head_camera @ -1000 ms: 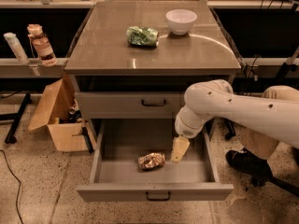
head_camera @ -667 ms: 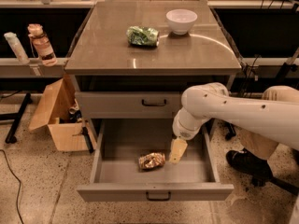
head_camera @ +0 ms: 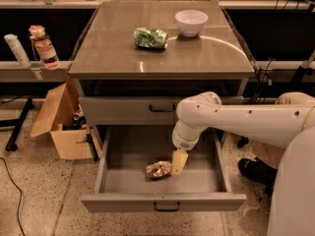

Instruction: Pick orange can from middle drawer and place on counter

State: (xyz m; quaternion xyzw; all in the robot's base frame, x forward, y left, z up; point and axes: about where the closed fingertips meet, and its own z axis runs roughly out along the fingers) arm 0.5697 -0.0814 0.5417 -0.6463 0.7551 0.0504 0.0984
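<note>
The orange can (head_camera: 158, 169), crumpled and orange-gold, lies on its side on the floor of the open middle drawer (head_camera: 165, 202), near the centre. My gripper (head_camera: 178, 162) hangs down inside the drawer from the white arm (head_camera: 236, 123). It is just to the right of the can, touching or nearly touching it. The counter (head_camera: 147, 60) is the glossy grey-brown top of the cabinet above.
A green shiny packet (head_camera: 150, 37) and a white bowl (head_camera: 191, 21) sit on the counter's far part. The drawer above (head_camera: 128, 110) is closed. A cardboard box (head_camera: 61, 124) stands on the floor at left, and bottles (head_camera: 43, 45) stand on a left shelf. My base (head_camera: 295, 181) is at right.
My gripper has moved left and slightly down inside the drawer, closing in on the can's right side. The can has not moved.
</note>
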